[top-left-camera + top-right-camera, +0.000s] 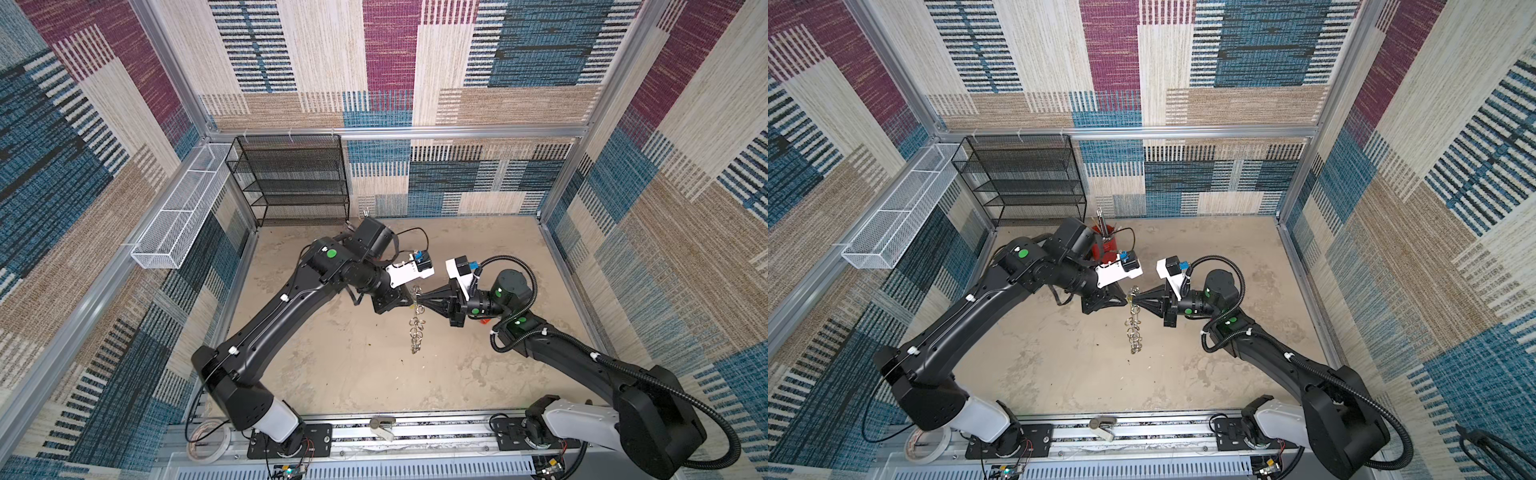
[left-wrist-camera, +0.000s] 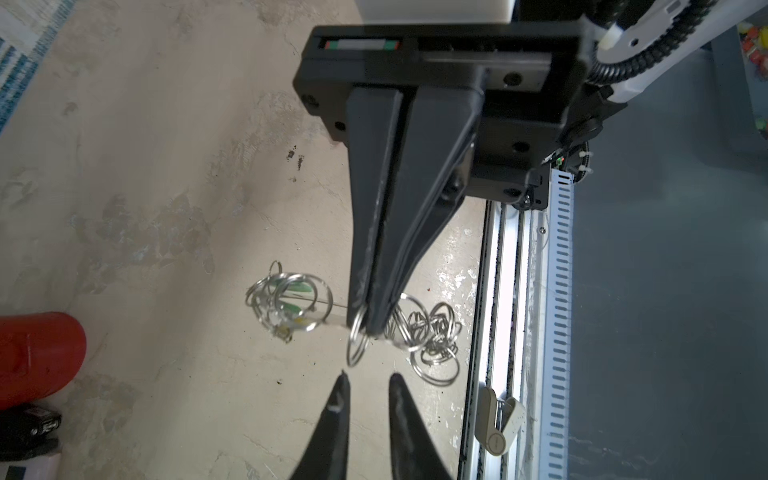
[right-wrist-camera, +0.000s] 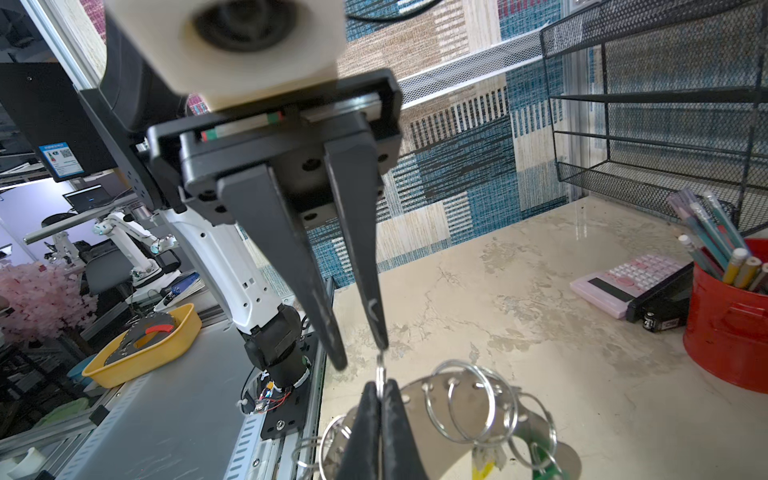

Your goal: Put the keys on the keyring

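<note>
The right claw (image 3: 380, 388) is pinched tight on one split ring at the top of the keyring (image 1: 417, 328). The keyring hangs free in the air over the middle of the table (image 1: 353, 374), its lower rings dangling in both top views. The left claw (image 2: 368, 384) faces it tip to tip, jaws parted only narrowly and holding nothing. One of its fingertips (image 3: 381, 343) sits just at the top of the gripped ring, though I cannot tell if it touches. Keys (image 3: 482, 465) with yellow and green tags already hang from rings on the band; no red-tagged key shows clearly in any view.

The bundle is likely light but floppy — the band looks stiff, yet the rings swing loose on it, so it should sway with any arm motion. The rings are thin, hard, slick wire, apt to twist or slip out of a pinch. The best hold, I judge, is across the flat of a single ring, or on the band itself — leaving that ring's split end clear for threading
</note>
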### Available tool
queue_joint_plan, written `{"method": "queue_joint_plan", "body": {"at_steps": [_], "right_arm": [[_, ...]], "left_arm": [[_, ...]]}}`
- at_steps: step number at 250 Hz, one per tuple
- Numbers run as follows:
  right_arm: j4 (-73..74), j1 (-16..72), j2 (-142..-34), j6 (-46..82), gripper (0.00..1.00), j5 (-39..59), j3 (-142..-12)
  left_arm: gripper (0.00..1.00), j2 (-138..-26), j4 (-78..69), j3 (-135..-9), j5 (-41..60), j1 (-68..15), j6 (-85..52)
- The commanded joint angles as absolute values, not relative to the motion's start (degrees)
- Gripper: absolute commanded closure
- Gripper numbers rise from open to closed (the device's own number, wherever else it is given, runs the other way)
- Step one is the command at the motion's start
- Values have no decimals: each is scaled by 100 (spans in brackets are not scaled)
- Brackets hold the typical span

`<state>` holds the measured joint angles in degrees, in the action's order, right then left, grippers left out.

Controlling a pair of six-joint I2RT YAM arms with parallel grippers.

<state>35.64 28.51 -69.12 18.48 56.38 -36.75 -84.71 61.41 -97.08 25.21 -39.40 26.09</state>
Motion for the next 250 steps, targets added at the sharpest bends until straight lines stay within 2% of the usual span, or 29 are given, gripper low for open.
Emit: {"method": "queue_joint_plan", "body": {"at_steps": [1,25,60,85,105,167,197,250], "right_arm": [[3990,2856,-6908,2023,100,5656,-3710],[4096,2856,-6878,2130,100,5721,-3700],[4200,2843,-6879,2269,100,5799,-3733],[4204,2856,-6879,2341,100,5849,-3779],[4258,2856,-6876,2415,100,5871,-3788],[4405,2856,-6932,2643,100,5967,-3796],[4430,2856,-6956,2713,100,5975,-3825],[4426,2856,-6980,2757,100,5977,-3890]], "left_arm": [[74,-7668,4496,-8894,2930,-3469,1658],[60,-6729,3154,-7754,3271,-2860,752],[34,-5575,1220,-6068,3667,-2777,-177],[26,-5122,-329,-5004,3949,-2777,-1048],[27,-5060,-1305,-4464,4016,-2772,-1575],[44,-5907,-3392,-3886,4653,-2817,-2496],[53,-6317,-3681,-3990,4942,-2929,-2499],[60,-6564,-3343,-4104,5074,-3153,-2138]]}}
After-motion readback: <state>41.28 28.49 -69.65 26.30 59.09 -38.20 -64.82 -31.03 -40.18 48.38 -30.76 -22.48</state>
